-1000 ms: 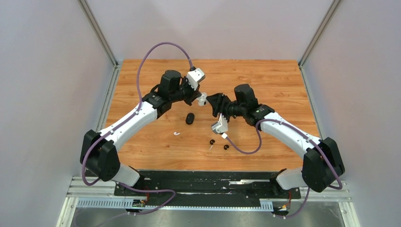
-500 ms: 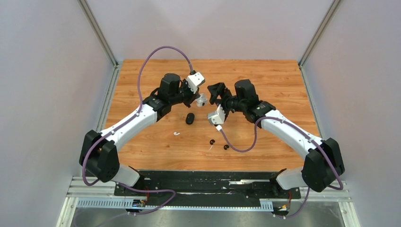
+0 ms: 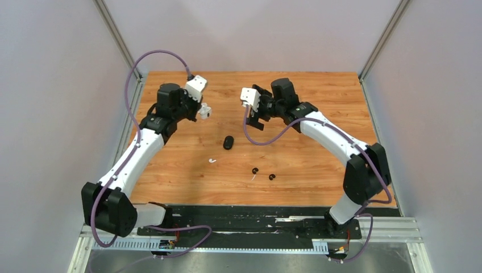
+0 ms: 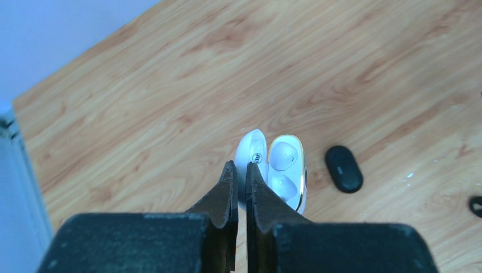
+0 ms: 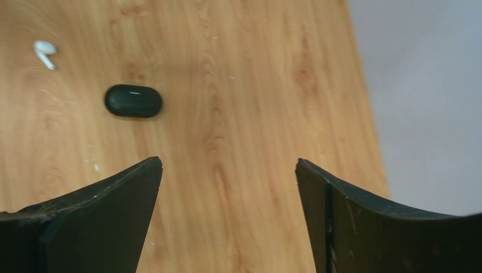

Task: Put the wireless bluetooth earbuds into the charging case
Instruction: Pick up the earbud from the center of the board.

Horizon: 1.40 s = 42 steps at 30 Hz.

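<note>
My left gripper [image 4: 240, 168] is shut on the lid of an open white charging case [image 4: 286, 170], held above the table's far left [image 3: 204, 110]. Two rounded white shapes show in its wells; I cannot tell whether they are earbuds. My right gripper [image 5: 227, 165] stands wide open and holds nothing, hovering at the far middle [image 3: 256, 108]. A closed black case [image 3: 228, 142] lies mid-table. One white earbud [image 3: 212, 160] lies near it, also in the right wrist view [image 5: 44, 52]. Two black earbuds [image 3: 254, 170] [image 3: 272, 177] lie nearer the front.
The wooden table [image 3: 318, 165] is bounded by grey walls on three sides, with metal posts at the far corners. The black case [image 4: 343, 169] shows to the right of the white case in the left wrist view, and also in the right wrist view [image 5: 133, 100].
My right gripper opened wide and drew back from the white case, toward the far side. My left arm carried the white case leftward, away from the middle.
</note>
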### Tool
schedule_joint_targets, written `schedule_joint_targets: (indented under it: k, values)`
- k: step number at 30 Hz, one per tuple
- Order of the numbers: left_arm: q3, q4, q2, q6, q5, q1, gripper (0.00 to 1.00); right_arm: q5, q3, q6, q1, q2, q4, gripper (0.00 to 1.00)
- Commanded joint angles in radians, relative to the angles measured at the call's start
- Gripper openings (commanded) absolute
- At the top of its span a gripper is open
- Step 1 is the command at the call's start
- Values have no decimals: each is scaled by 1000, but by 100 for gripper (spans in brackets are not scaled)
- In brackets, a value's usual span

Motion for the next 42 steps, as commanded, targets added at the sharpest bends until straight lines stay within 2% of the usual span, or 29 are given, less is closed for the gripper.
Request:
schedule_joint_targets:
  k: [1, 3, 6, 11, 15, 19, 26, 31, 42]
  values:
    - [18, -68, -81, -57, -11, 83, 0, -222, 161, 203, -4, 137, -101, 87]
    - [0, -72, -112, -72, -1, 111, 0, -299, 257, 170, 7, 219, -185, 82]
    - [-29, -64, -174, -95, 15, 137, 0, -314, 357, 102, 43, 326, -252, 78]
    - [-75, -70, -280, -109, 16, 153, 0, -302, 392, -69, 94, 433, -266, 75]
    - [-78, -167, -342, -65, 26, 154, 0, -375, 354, -203, 116, 463, -232, 71]
    - [-77, -236, -396, -68, 14, 157, 0, -403, 280, -215, 140, 447, -103, 70]
    - [-77, -266, -479, -68, 130, 196, 0, -370, 317, -221, 205, 513, -99, 66]
    - [-126, -208, -579, -36, 198, 197, 0, -371, 345, -221, 227, 554, -100, 65]
    - [-74, -317, -636, -59, 159, 197, 0, -317, 372, -310, 258, 622, -106, 66]
